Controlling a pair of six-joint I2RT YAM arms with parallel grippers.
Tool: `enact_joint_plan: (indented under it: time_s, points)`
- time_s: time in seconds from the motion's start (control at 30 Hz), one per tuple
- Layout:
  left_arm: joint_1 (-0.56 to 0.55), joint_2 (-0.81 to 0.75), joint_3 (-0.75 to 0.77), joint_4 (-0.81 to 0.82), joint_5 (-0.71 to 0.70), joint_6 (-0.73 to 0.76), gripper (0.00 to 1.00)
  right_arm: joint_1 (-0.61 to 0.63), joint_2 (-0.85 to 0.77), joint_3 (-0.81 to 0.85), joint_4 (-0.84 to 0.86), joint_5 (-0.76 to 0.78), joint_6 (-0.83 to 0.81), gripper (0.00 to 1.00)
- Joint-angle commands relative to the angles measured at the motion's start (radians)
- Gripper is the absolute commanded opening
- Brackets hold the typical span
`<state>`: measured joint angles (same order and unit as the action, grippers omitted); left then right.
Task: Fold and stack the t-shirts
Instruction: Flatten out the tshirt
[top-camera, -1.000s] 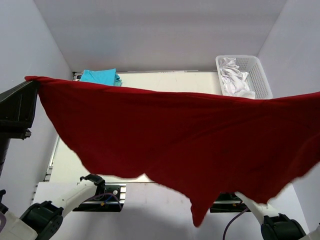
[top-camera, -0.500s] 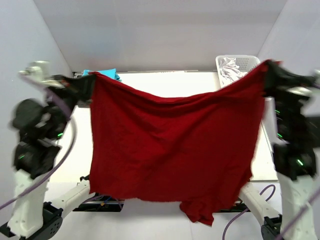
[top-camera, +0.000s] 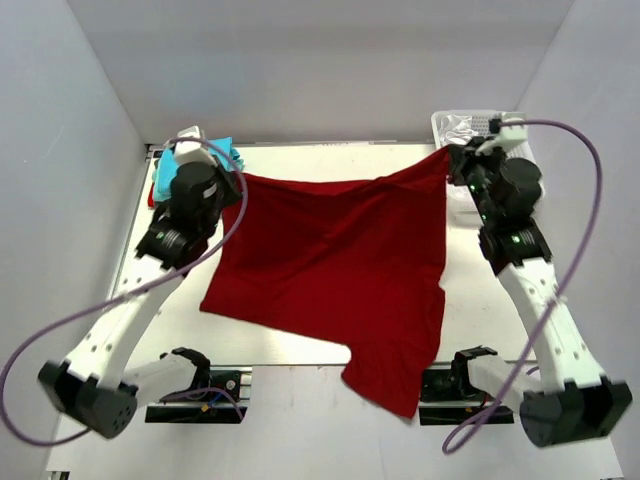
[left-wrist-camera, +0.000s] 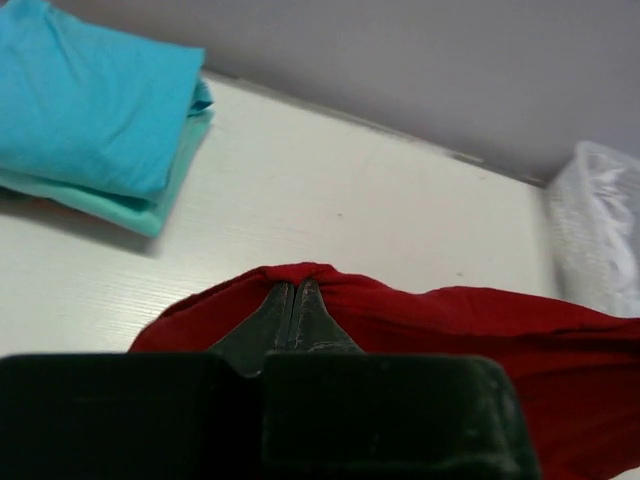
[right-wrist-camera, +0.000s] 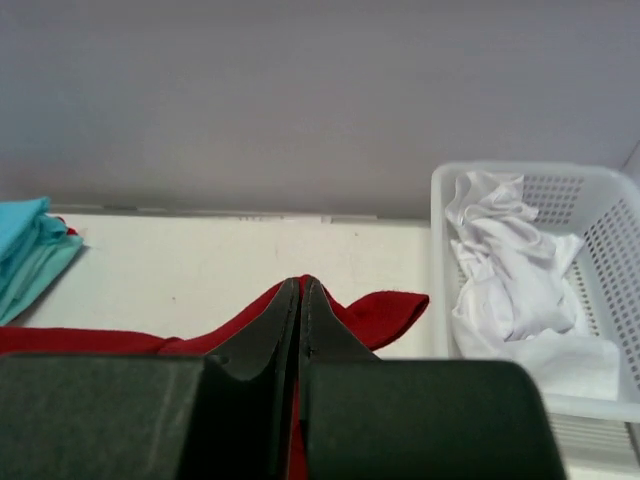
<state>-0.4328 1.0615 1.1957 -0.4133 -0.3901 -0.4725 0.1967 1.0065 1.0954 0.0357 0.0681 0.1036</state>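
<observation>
The large dark red t-shirt (top-camera: 335, 260) hangs stretched between my two grippers over the far half of the table, its lower part draped past the near edge. My left gripper (top-camera: 238, 178) is shut on its far left corner, seen in the left wrist view (left-wrist-camera: 295, 285). My right gripper (top-camera: 450, 155) is shut on its far right corner, seen in the right wrist view (right-wrist-camera: 302, 283). Folded turquoise t-shirts (top-camera: 178, 160) lie stacked at the far left corner, also in the left wrist view (left-wrist-camera: 95, 110).
A white mesh basket (top-camera: 478, 122) holding white cloth (right-wrist-camera: 505, 270) stands at the far right, just behind my right gripper. White walls enclose the table (top-camera: 320, 160) on three sides.
Both grippers have moved away from the camera and down toward the far side of the table, carrying the red t-shirt, which now lies lower and spread out.
</observation>
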Motion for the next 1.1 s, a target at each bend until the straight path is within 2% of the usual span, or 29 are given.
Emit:
enact_joint_plan:
  time_s: [0.0, 0.17, 0.37, 0.57, 0.6, 0.83, 0.87, 0.9, 0.93, 1.0, 1.03, 1.07]
  points:
    - [0.008, 0.06, 0.014, 0.067, -0.115, -0.002, 0.0, -0.002, 0.073, 0.02, 0.113, 0.027, 0.033, 0.0]
    - [0.035, 0.256, 0.068, 0.137, -0.07, 0.031, 0.0, 0.0, 0.194, 0.066, 0.121, 0.087, 0.033, 0.0]
    - [0.1, 0.526, 0.273, 0.137, 0.019, 0.031, 0.0, -0.002, 0.36, 0.162, 0.112, 0.111, 0.018, 0.0]
    - [0.16, 0.774, 0.48, 0.099, 0.043, 0.052, 0.0, 0.001, 0.558, 0.307, 0.058, 0.156, -0.008, 0.0]
    - [0.16, 0.801, 0.505, 0.064, 0.052, 0.052, 0.0, 0.003, 0.595, 0.34, 0.046, 0.159, -0.01, 0.0]
    - [0.178, 0.966, 0.623, 0.084, 0.092, 0.058, 0.0, 0.0, 0.823, 0.53, -0.034, 0.17, -0.013, 0.0]
    - [0.189, 0.988, 0.643, 0.073, 0.092, 0.058, 0.02, -0.002, 0.84, 0.543, -0.034, 0.185, -0.016, 0.0]
    - [0.189, 1.008, 0.659, 0.073, 0.112, 0.058, 0.08, 0.0, 0.856, 0.554, -0.034, 0.191, -0.013, 0.0]
    - [0.189, 1.04, 0.668, 0.088, 0.112, 0.058, 0.22, 0.0, 0.903, 0.593, -0.061, 0.215, -0.01, 0.0]
    - [0.198, 1.068, 0.679, 0.109, 0.137, 0.049, 0.31, -0.002, 0.941, 0.654, -0.069, 0.255, -0.008, 0.0]
    - [0.209, 1.081, 0.726, 0.09, 0.137, 0.049, 0.47, -0.002, 0.993, 0.691, -0.098, 0.287, -0.002, 0.12]
    - [0.209, 1.106, 0.748, 0.076, 0.157, 0.029, 0.57, -0.005, 1.055, 0.786, -0.161, 0.292, -0.001, 0.21]
